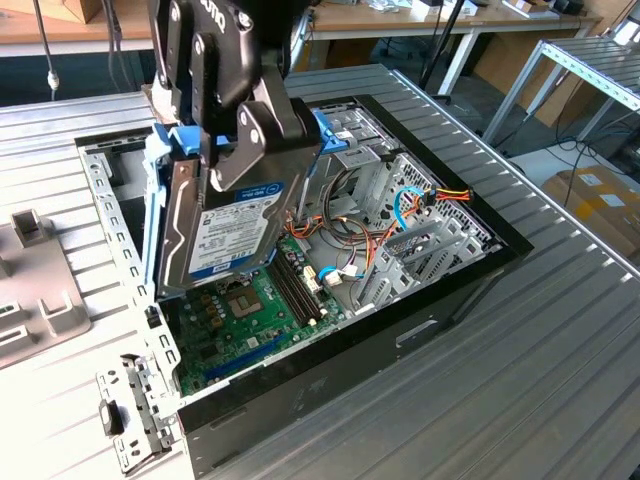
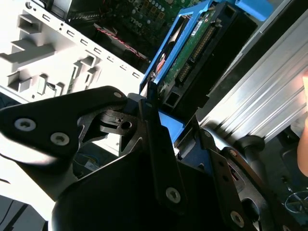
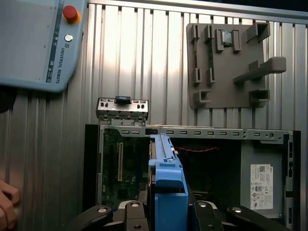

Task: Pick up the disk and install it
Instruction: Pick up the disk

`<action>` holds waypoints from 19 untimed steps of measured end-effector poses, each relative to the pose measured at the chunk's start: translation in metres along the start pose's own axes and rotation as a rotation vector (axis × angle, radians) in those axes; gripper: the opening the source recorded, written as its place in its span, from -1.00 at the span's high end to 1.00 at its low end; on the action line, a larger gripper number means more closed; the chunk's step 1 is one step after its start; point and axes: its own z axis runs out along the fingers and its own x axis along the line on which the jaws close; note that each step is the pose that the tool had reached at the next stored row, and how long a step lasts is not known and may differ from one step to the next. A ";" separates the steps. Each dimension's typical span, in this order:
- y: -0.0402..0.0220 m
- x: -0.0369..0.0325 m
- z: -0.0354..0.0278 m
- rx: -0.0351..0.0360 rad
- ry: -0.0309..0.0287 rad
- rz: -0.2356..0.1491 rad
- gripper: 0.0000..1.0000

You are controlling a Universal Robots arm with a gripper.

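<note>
A ribbed metal table (image 1: pixel 540 340) carries an open computer case (image 1: pixel 330 390). At the exterior view's left of the case lies a grey fixture plate (image 1: pixel 45 310). Over the case's left part the gripper (image 1: pixel 245 140) is clenched on the disk (image 1: pixel 235 235), which hangs tilted above the green motherboard (image 1: pixel 230 325). Coloured cables (image 1: pixel 400 205) lie further right inside the case.

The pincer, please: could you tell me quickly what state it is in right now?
Pincer: closed on the disk, holding it tilted above the open computer case.
</note>
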 end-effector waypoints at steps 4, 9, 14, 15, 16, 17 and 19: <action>-0.0033 0.0037 -0.0005 -0.0001 0.0002 0.000 0.26; -0.0076 0.0087 -0.0010 -0.0001 0.0001 0.000 0.26; -0.0107 0.0125 -0.0014 0.0000 0.0001 0.000 0.26; -0.0116 0.0137 -0.0015 0.0000 0.0001 0.000 0.26; -0.0122 0.0144 -0.0016 0.0000 0.0001 0.000 0.26; -0.0129 0.0152 -0.0017 -0.0001 0.0002 0.000 0.26; -0.0143 0.0169 -0.0018 0.0000 0.0000 0.000 0.26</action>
